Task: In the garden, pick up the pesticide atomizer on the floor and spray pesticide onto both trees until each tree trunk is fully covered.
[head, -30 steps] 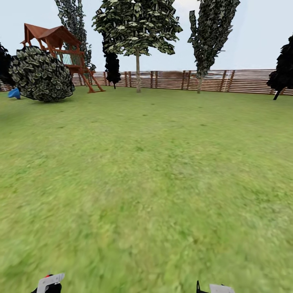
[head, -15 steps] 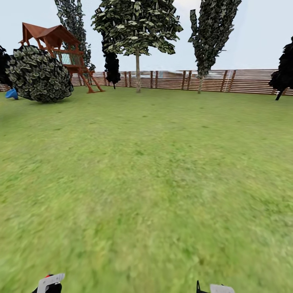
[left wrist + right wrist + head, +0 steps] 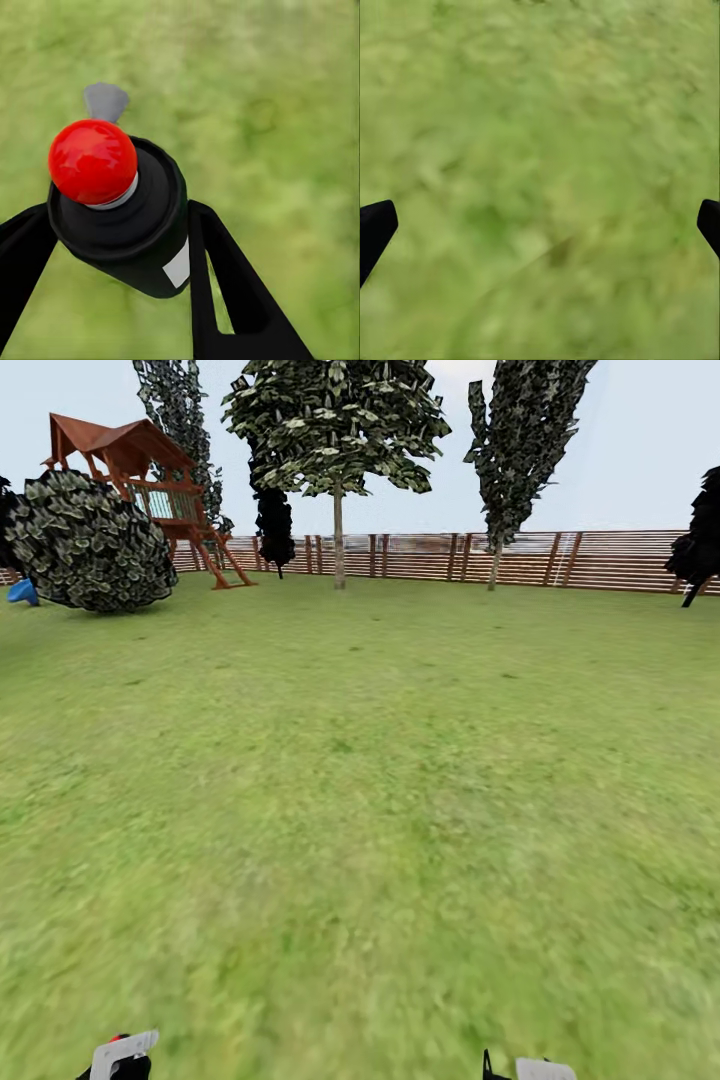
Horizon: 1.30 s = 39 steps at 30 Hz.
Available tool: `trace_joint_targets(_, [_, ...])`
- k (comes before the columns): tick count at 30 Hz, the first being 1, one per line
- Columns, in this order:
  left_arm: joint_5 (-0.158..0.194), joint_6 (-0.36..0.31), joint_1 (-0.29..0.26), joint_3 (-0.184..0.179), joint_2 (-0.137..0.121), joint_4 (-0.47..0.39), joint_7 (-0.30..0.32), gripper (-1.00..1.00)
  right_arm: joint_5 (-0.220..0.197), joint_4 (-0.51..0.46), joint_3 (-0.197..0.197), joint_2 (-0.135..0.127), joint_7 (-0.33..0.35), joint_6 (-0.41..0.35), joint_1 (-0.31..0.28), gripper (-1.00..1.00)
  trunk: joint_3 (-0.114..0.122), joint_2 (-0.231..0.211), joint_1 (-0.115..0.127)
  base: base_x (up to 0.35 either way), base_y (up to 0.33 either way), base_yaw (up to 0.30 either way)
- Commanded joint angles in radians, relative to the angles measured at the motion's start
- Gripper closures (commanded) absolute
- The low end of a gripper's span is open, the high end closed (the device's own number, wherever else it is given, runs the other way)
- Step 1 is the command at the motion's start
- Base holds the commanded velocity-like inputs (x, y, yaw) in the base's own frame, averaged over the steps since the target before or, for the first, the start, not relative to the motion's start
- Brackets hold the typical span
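Observation:
In the left wrist view, the pesticide atomizer (image 3: 124,225), a black bottle with a red ball top and a small white label, sits between the two black fingers of my left gripper (image 3: 120,221), which is shut on it. In the head view its white and red top (image 3: 122,1050) peeks up at the bottom left edge. My right gripper (image 3: 540,225) hangs open over the grass with nothing in it. Its white edge (image 3: 540,1069) shows at the bottom right of the head view. Two trees stand far ahead by the fence, one trunk (image 3: 338,545) near the centre and one (image 3: 494,567) further right.
Open grass lawn (image 3: 360,780) stretches ahead to a brown slat fence (image 3: 600,560). A round leafy bush (image 3: 90,542) and a red-roofed wooden play tower (image 3: 150,480) stand at the far left. Dark bushes (image 3: 700,540) stand at the far right.
The whole head view has shifted slightly, with the bush and play tower drifting left, so the camera has moved. Both grippers hold the same place in the picture.

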<state>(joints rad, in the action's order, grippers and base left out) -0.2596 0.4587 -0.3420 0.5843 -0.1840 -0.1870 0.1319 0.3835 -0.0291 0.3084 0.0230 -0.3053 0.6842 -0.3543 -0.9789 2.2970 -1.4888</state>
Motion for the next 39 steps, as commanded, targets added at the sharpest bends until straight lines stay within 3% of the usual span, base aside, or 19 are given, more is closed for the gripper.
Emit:
trace_joint_targets(1, [0.000,0.000,0.000,0.000,0.000,0.000,0.000,1.00,0.000,0.000,0.000,0.000,0.000,0.000,0.000,-1.00,0.000,0.000,0.000,0.339,0.000,0.000])
trace_joint_targets(39, [0.000,-0.002,0.000,0.000,-0.001,0.000,-0.001,1.00,0.000,0.000,0.000,0.000,0.000,0.000,0.000,-1.00,0.000,0.000,0.000,0.339,0.000,0.000])
